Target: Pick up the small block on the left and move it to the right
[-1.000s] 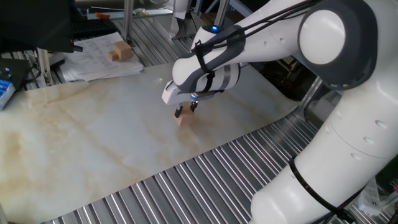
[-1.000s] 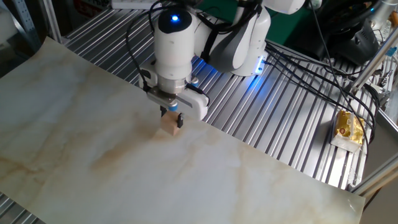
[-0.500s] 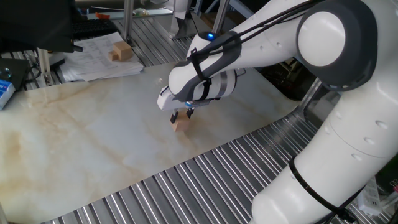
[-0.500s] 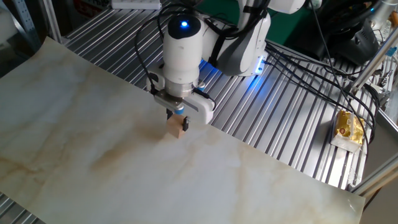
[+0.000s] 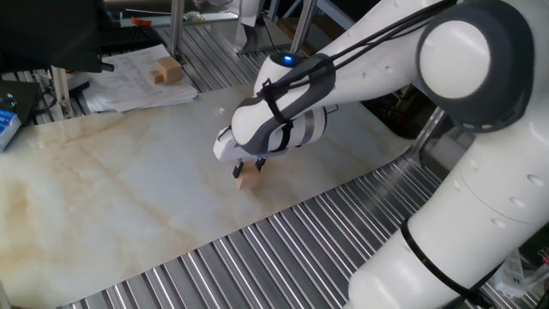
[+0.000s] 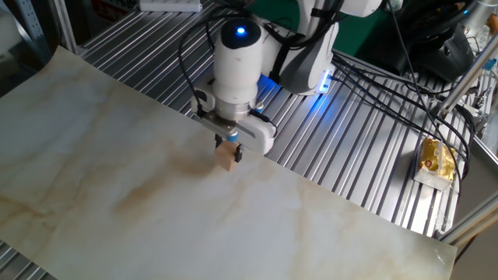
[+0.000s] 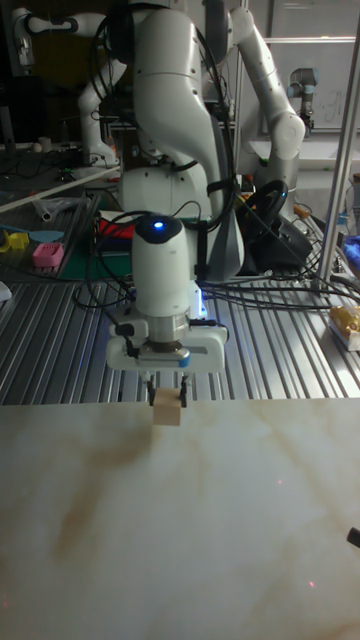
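Table (image 5: 283,249): top of parallel metal slats, bare along its edges. Marbled cream sheet (image 5: 129,180), tan-veined, laid flat over the middle, slats showing past its near and far edges.

Held in the gripper, over the sheet's area: small block (image 5: 249,176), light-tan wooden cube, near one long edge; whether it touches the sheet cannot be told.

On the slats: loose printed papers (image 5: 137,77) at a far corner, a larger tan wooden block (image 5: 168,71) resting on them; a gold-wrapped packet (image 6: 436,159) in a small white box near the opposite edge.
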Motion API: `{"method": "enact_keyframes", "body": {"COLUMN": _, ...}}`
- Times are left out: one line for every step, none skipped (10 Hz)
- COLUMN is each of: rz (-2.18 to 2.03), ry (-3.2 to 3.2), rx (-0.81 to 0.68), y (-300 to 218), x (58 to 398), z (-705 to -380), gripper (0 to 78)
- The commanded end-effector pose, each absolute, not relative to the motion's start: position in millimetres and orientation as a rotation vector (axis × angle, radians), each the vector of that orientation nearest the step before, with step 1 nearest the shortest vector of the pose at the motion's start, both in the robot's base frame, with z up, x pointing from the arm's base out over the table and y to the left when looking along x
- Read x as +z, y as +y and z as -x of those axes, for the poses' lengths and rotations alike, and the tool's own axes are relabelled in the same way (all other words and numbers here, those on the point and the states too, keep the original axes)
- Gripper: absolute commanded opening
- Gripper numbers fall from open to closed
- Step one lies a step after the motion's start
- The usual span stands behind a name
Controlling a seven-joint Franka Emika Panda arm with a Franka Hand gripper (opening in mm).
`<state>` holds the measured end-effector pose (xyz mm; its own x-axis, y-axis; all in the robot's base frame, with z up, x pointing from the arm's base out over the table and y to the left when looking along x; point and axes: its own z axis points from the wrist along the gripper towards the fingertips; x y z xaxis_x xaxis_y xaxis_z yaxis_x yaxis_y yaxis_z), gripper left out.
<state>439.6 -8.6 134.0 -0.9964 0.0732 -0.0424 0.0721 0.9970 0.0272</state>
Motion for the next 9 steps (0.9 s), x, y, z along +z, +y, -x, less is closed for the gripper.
{"method": "enact_keyframes", "body": {"rz": -0.171, "ry": 3.097, "rx": 0.019, "y": 14, "x": 139, "z": -430, "gripper": 1.2}}
{"method": "enact_keyframes", "body": {"rz": -0.19, "ry": 3.093, "rx": 0.011, "y": 24, "x": 137, "z": -427, "gripper": 1.2}}
{"method": "enact_keyframes", "body": {"rz": -0.203, "ry": 3.088, "rx": 0.01, "y": 29, "x": 135, "z": -426, "gripper": 1.2}}
{"method": "enact_keyframes", "body": {"rz": -0.206, "ry": 3.084, "rx": 0.017, "y": 30, "x": 133, "z": -430, "gripper": 1.2}}
{"method": "enact_keyframes", "body": {"rz": -0.206, "ry": 3.084, "rx": 0.021, "y": 29, "x": 133, "z": -435, "gripper": 1.2}}
{"method": "enact_keyframes", "body": {"rz": -0.206, "ry": 3.088, "rx": 0.024, "y": 28, "x": 136, "z": -443, "gripper": 1.2}}
{"method": "enact_keyframes", "body": {"rz": -0.209, "ry": 3.09, "rx": 0.026, "y": 27, "x": 137, "z": -448, "gripper": 1.2}}
{"method": "enact_keyframes", "body": {"rz": -0.219, "ry": 3.089, "rx": 0.029, "y": 28, "x": 135, "z": -450, "gripper": 1.2}}
{"method": "enact_keyframes", "body": {"rz": -0.229, "ry": 3.086, "rx": 0.033, "y": 29, "x": 134, "z": -451, "gripper": 1.2}}
